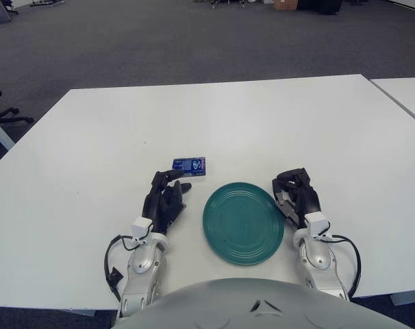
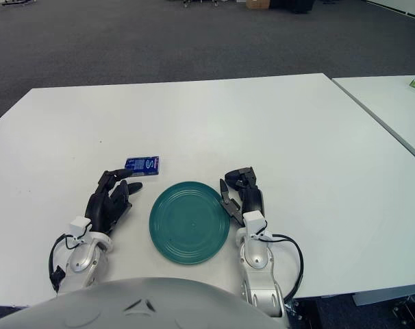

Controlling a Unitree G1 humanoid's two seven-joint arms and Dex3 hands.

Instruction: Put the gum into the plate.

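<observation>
A small blue pack of gum (image 1: 190,166) lies flat on the white table, just beyond my left hand. The teal plate (image 1: 243,223) sits near the front edge, between my two hands, with nothing on it. My left hand (image 1: 168,192) shows left of the plate, its fingers loosely spread and holding nothing, the fingertips a short way short of the gum. My right hand (image 1: 294,188) shows at the plate's right rim, fingers relaxed and holding nothing.
The white table (image 1: 262,123) stretches far back and to both sides. A second white table (image 1: 406,92) stands close at the right with a narrow gap between them. Grey carpet lies beyond, and an office chair base (image 1: 2,113) shows at the far left.
</observation>
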